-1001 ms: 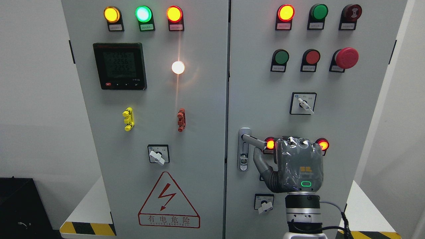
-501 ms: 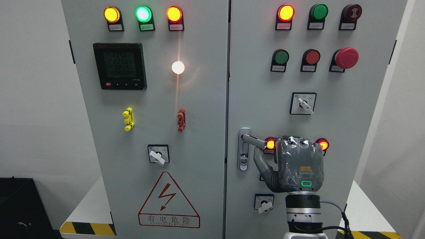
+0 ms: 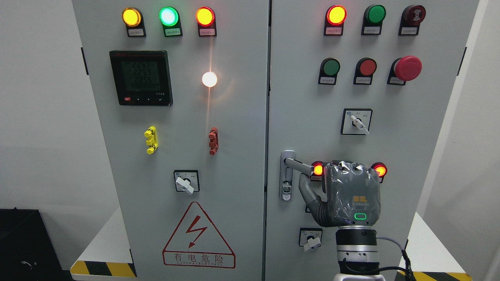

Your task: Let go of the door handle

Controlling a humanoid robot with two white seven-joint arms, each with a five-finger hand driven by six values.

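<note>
A red-bordered triangular warning sign with a lightning bolt (image 3: 199,234) at about 7 o'clock on the grey metal electrical cabinet (image 3: 238,117) reads "有电危险"; the smaller line beneath it is too fine to read. The black digital meter (image 3: 141,77) at 10 o'clock shows rows of pale digits, blurred. The small labels under the lamps and buttons cannot be made out. The right robot hand (image 3: 347,195), grey and wrapped in clear film, rises from 5 o'clock with its back to the camera, a green light ring near the wrist. Its fingers are hidden behind the palm, so I cannot tell their state. The silver lever door handle (image 3: 299,164) sits just at 10 o'clock of the hand, its end in view just left of it; the thumb (image 3: 308,191) reaches up just under the lever.
</note>
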